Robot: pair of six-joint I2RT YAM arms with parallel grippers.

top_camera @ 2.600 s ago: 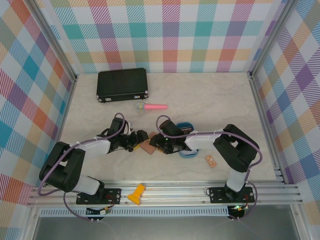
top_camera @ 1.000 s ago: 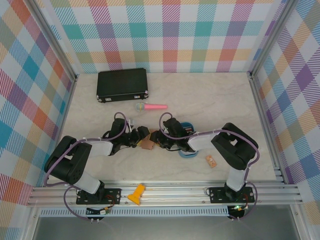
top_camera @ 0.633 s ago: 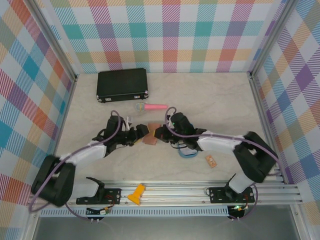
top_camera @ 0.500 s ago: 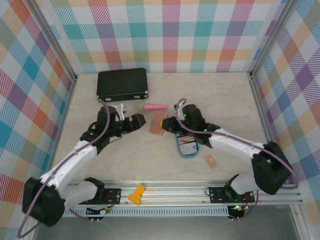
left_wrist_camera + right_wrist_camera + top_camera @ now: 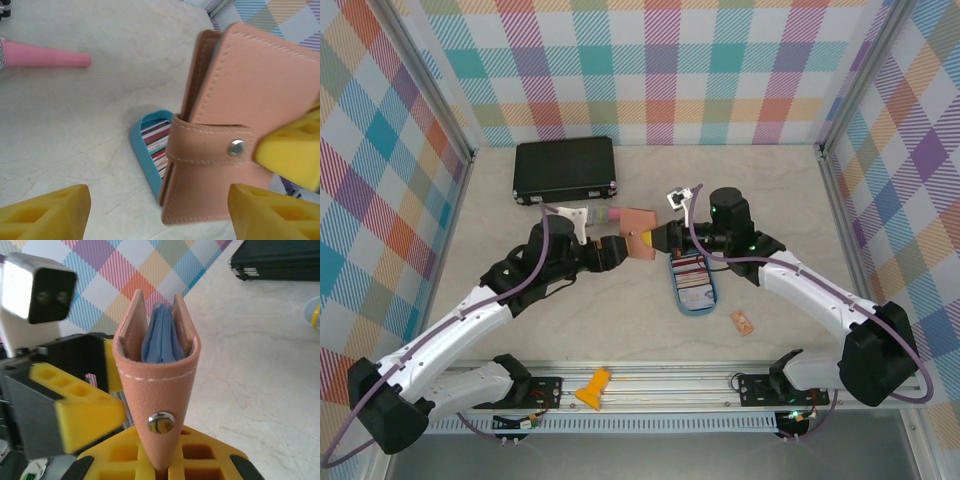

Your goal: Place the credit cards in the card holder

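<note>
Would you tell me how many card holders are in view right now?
1: the card holder, held up in the right gripper near the blue tray.

Table [image 5: 760, 190] open rear right; black case [image 5: 565, 170] blocks rear left; card holder [image 5: 640, 238] hangs mid-centre.

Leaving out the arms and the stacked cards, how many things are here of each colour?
Black: 1, case
Pink: 1, toy
Pinkish-brown: 1, card holder
Blue: 1, tray
Orange: 2, tag, rail piece
Total: 6
</note>
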